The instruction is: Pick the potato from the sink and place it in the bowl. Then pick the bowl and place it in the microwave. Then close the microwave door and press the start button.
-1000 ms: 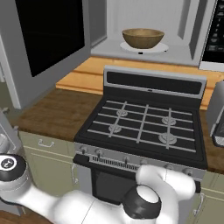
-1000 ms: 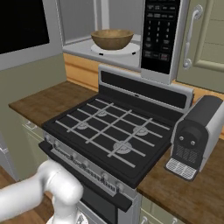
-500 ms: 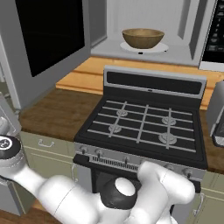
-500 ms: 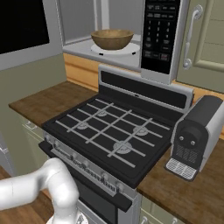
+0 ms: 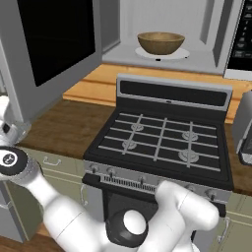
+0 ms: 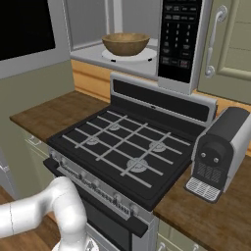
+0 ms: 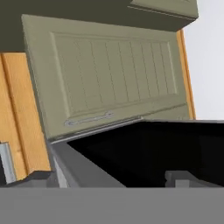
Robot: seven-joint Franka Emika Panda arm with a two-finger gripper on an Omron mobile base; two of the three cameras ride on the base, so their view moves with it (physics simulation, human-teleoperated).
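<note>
Left base: bowl (image 5: 160,43) on white plate inside open microwave (image 5: 167,29) above stove (image 5: 160,147), door (image 5: 47,54) swung left | Right base: bowl above stove, coffee machine (image 6: 218,152) on surface right of stove | Hand view: hand (image 7: 111,180) fingers apart, empty, before door's black window, green cabinet door (image 7: 109,74) behind

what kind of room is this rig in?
A home-style kitchen, rendered. A gas stove sits in a wooden counter, an open microwave above it holds a wooden bowl, and a coffee machine stands beside the stove.
</note>
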